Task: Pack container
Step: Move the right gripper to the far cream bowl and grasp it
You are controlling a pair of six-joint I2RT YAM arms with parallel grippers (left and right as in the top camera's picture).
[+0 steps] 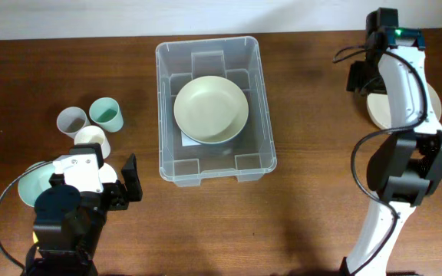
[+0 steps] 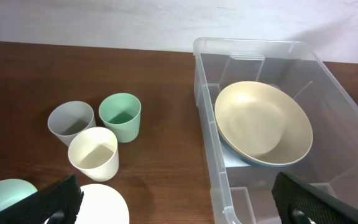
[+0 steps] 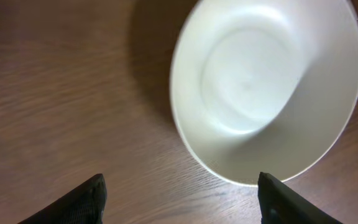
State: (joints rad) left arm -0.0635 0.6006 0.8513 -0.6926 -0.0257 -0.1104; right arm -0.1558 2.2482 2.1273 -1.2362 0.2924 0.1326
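Left gripper (image 1: 113, 182) hovers empty, jaws spread wide. I judge it is holding still, waiting. Ahead and to its right sits the container (image 1: 209, 42), which already holds a cream dish (image 1: 211, 109). Three cups (image 1: 92, 139) cluster ahead to its left, and a mint bowl (image 1: 29, 188) lies under its left side. Right gripper (image 1: 363, 77) hangs well beyond the container, beside a white bowl (image 1: 380, 113) half hidden by its arm (image 1: 405, 84).

From the left wrist, both fingers (image 2: 61, 199) frame the view, well apart. Close below, nearer the left one, is a white plate (image 2: 104, 202). The grey, green and cream cups stand beyond it. The container's near wall rises to the right, so anything carried over must clear that rim. The cream dish rests on a blue-edged dish (image 2: 257, 163).

From the right wrist, the fingers (image 3: 86, 199) stand wide with nothing held. The white bowl lies ahead and to the right on the table (image 3: 55, 93), set apart, probably for an easy rim grasp. Nothing stands in the way.
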